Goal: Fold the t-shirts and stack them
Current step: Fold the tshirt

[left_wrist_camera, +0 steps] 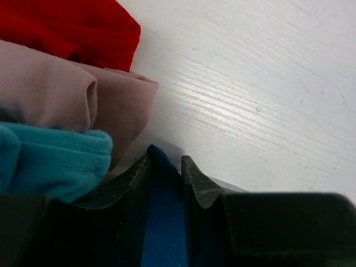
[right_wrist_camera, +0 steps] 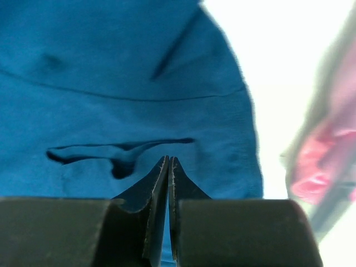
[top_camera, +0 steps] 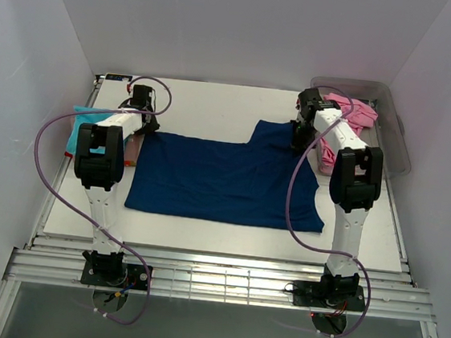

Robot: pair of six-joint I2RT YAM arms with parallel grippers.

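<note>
White walls (top_camera: 224, 24) close in a white table (top_camera: 216, 103) on three sides, with both arms reaching away from its near edge. At the far left edge a turquoise shirt (top_camera: 77, 117) lies folded, partly under the left arm. The left wrist view shows it bundled with a folded mauve cloth (left_wrist_camera: 50, 89) and a red cloth (left_wrist_camera: 67, 28), the mauve one lying between the other two. Just beside this pile, the left fingers (left_wrist_camera: 130, 181) are closing around a ridge of the navy shirt (top_camera: 224, 181), with a band of blue cloth filling the gap between their tips. The table shows bare past the tips. The navy shirt is spread flat across the middle of the table, its near hem roughly parallel to the table's near edge. It has a notch along its far side and a raised section reaching toward the far right. No print shows on the upper face. On that far right section the right fingers (right_wrist_camera: 156, 189) are pressed together, with only a thin sliver of blue cloth between them and a small dark pucker in the fabric just ahead of the tips. Farther right, a pink shirt (top_camera: 359, 114) lies crumpled in a clear tub (top_camera: 398, 143) at the table's far right corner, close to the right wrist.
</note>
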